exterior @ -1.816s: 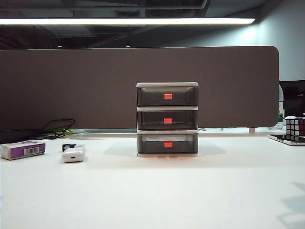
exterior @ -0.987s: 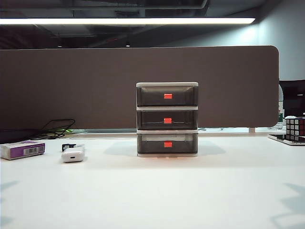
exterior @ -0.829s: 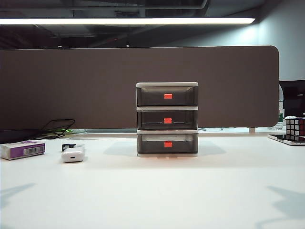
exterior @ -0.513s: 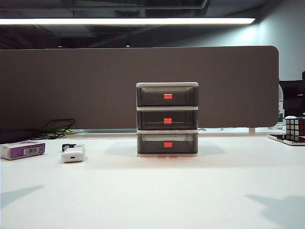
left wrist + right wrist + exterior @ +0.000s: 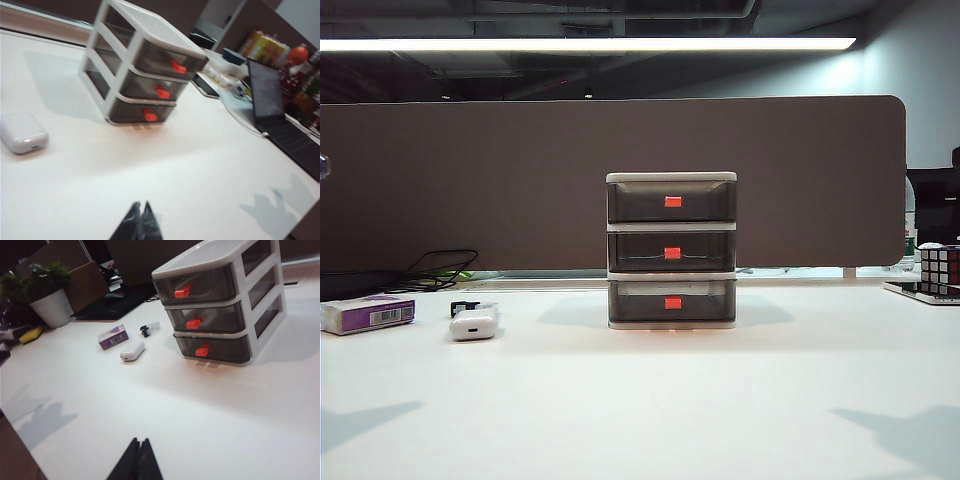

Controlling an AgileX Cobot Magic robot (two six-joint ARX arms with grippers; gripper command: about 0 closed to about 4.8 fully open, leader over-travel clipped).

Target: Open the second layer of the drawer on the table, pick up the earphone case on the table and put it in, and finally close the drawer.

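Note:
The drawer (image 5: 671,250) stands mid-table (image 5: 720,400), a white-framed unit of three smoky tiers, all pushed in. The second layer (image 5: 671,251) carries a red-orange tab, as in the left wrist view (image 5: 150,88) and the right wrist view (image 5: 207,320). The white earphone case (image 5: 473,323) lies on the table to the drawer's left, also seen from both wrists (image 5: 22,132) (image 5: 132,351). My left gripper (image 5: 140,205) is shut and empty, hovering over bare table well short of the drawer. My right gripper (image 5: 139,441) is likewise shut and empty. Neither gripper shows in the exterior view.
A purple-and-white flat box (image 5: 367,314) and a tiny black object (image 5: 464,307) lie near the case. Black cables (image 5: 440,268) trail behind them. A Rubik's cube (image 5: 940,268) sits at the far right. A laptop (image 5: 272,107) and a potted plant (image 5: 47,295) stand off to the sides.
Arm shadows have spread inward across the table's front corners at both sides. The drawer, case and box have not moved.

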